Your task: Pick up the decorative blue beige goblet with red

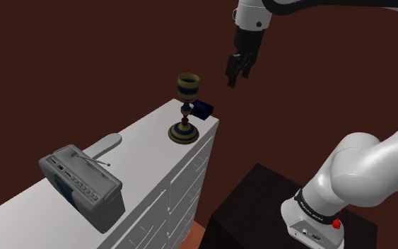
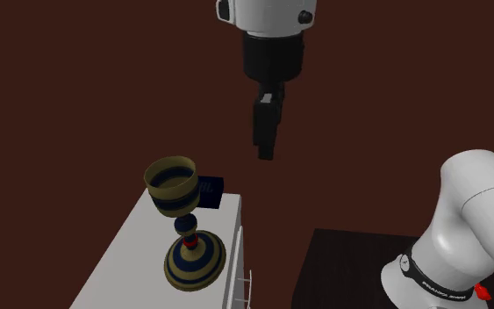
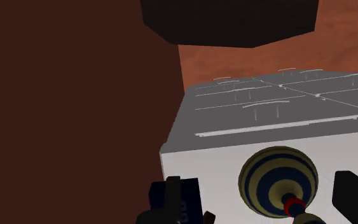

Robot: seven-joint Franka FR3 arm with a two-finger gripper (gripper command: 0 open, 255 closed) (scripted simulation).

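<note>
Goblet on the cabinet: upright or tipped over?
Upright. The goblet stands on its striped base on the white cabinet, with its bowl opening upward.

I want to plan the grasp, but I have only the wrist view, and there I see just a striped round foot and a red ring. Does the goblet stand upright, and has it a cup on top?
Observer: Yes. The goblet stands upright on the white cabinet, with a wide striped cup on top.
Operator: Is the gripper near that cup?
Observer: No. In the shoulder view the gripper hangs apart from it, higher than the rim and to the right, past the cabinet's edge.
Operator: Is anything else on the cabinet that I do not see?
Observer: A grey radio sits toward the shoulder view's lower left, well away from the goblet.
</note>
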